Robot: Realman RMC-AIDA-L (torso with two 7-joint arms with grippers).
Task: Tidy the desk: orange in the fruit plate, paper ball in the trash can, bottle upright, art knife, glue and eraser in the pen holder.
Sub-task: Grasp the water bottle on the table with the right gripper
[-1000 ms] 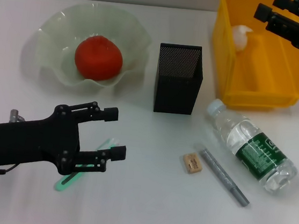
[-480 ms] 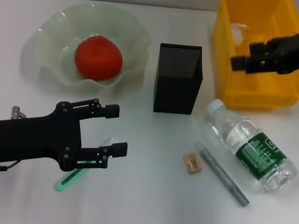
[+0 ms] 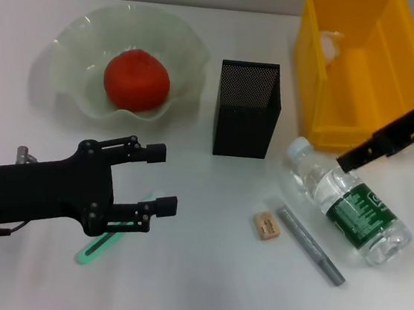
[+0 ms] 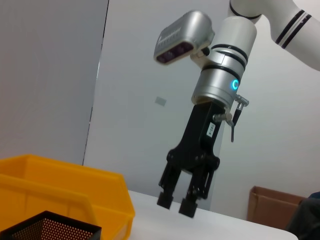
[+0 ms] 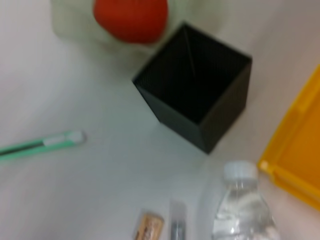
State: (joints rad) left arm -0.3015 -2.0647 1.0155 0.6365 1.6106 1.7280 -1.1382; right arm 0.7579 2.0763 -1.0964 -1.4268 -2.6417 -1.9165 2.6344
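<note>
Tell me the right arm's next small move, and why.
Probably lower the right end effector onto the bottle just below it and grip. The bottle lies on its side, while the orange already sits in the plate. The left end effector hovers open above the green knife.

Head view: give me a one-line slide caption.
Right gripper hovers above the lying clear plastic bottle; open left gripper hangs over the green art knife.

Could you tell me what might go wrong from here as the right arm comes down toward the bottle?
The bottle lies on its round side, so a nudge from the right end effector could roll it into the grey pen-like tool and eraser beside it. The left end effector hovers open over the green tool and could knock it.
</note>
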